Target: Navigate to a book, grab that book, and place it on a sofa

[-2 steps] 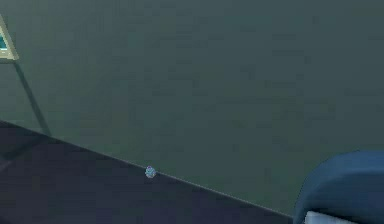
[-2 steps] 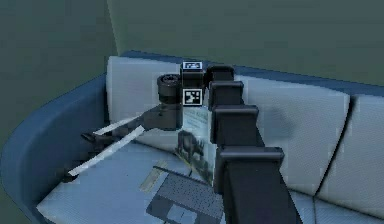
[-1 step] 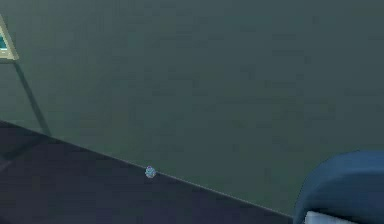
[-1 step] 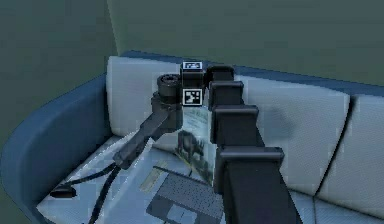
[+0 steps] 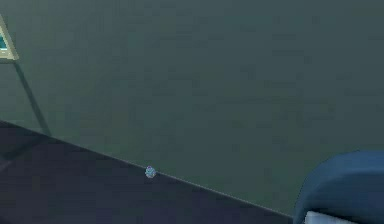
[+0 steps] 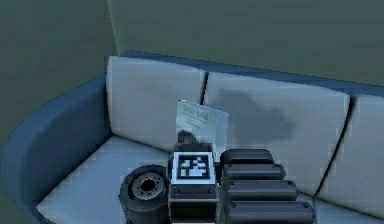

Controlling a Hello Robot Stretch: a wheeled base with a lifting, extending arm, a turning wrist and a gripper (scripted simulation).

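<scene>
Standing beside the sofa (image 6: 60, 130), the robot has its arm (image 6: 255, 185) out over the seat (image 6: 90, 172). The pale, flat book (image 6: 203, 120) is upright at 12 o'clock from the pincer (image 6: 186, 140), before the back cushion (image 6: 290, 110). I cannot tell if the pincer has hold of it. Finding the book and reaching the sofa seem done; setting it down remains, I judge.
</scene>
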